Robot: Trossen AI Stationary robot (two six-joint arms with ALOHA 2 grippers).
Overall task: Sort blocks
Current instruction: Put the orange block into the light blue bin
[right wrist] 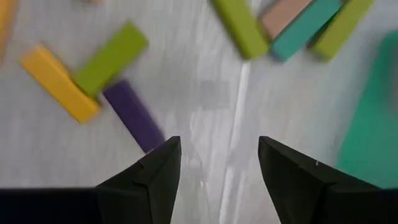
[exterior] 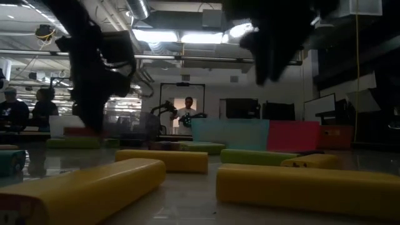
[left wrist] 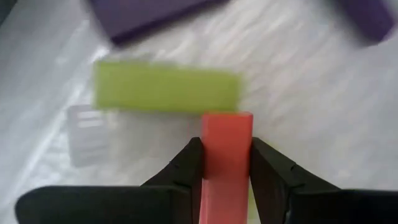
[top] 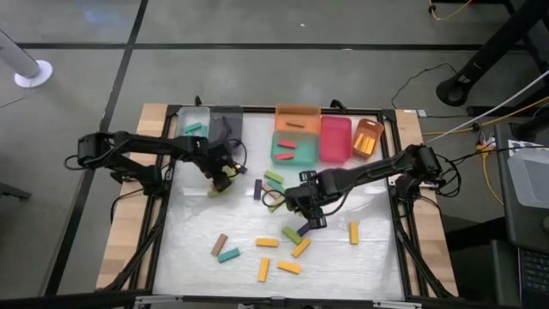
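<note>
The left pincer (left wrist: 226, 168) is clamped on a red block (left wrist: 226, 155), its two dark fingers pressed against the block's long sides; just beyond the block's far end an olive green block (left wrist: 166, 87) lies flat on the bench (top: 360, 266), and a purple block (left wrist: 149, 15) lies farther off. From above, this pincer (top: 223, 176) sits at about ten o'clock from the bench's middle, just below a clear bin (top: 194, 120) at the far edge. The right pincer (right wrist: 217, 162) stands apart with nothing between its fingers, hovering over bare bench with a purple block (right wrist: 132, 115) near one fingertip, beside an olive block (right wrist: 111, 59) and a yellow block (right wrist: 57, 84). In the high view it (top: 310, 215) is near the centre of the bench. The remaining blocks are scattered: a small cluster at about ten o'clock from the right pincer near a teal bin (top: 295, 150), and a loose spread of yellow, teal and brown bars toward six o'clock, including a yellow one (top: 353, 233) at four o'clock. An orange bin (top: 297, 116) and a red bin (top: 335, 140) line the far edge.
</note>
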